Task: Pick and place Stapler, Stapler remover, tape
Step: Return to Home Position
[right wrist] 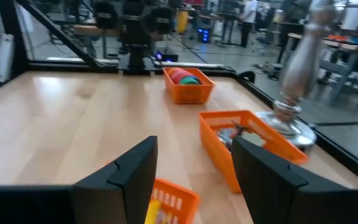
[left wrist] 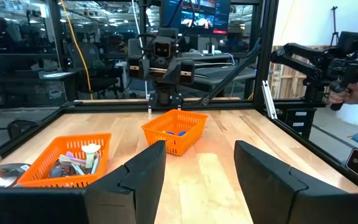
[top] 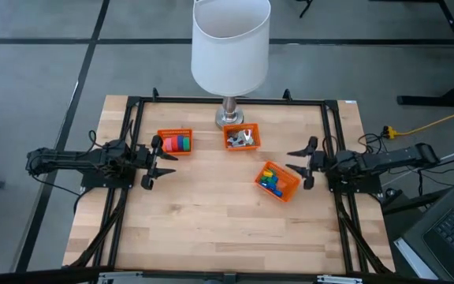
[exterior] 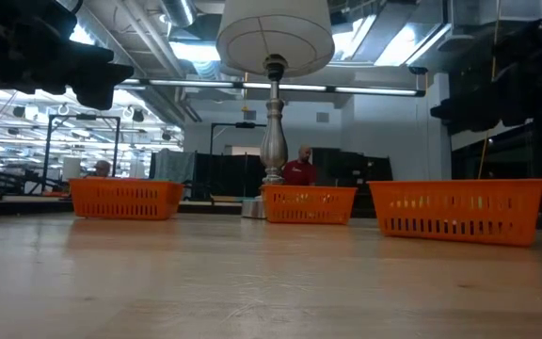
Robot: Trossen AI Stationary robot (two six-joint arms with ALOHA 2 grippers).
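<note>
Three orange baskets stand on the wooden table. The far-left basket point(top: 174, 141) holds the tape point(top: 180, 143), point(right wrist: 184, 76): small pink, red, blue and green rolls. The middle basket point(top: 242, 137) holds pale silvery pieces. The right basket point(top: 277, 181) holds small blue, green and yellow pieces. Which of these are the stapler and the stapler remover I cannot tell. My left gripper point(top: 154, 162), point(left wrist: 197, 180) stands open at the table's left side, just near of the tape basket. My right gripper point(top: 302, 163), point(right wrist: 194, 174) stands open at the right side, beside the right basket. Both are empty.
A lamp point(top: 230, 47) with a white shade stands on its metal base point(right wrist: 291, 106) at the far middle, behind the middle basket. A black frame point(top: 132, 110) runs around the table. A person point(exterior: 299, 169) shows in the room beyond; a hand point(left wrist: 353, 93) shows off the table's edge.
</note>
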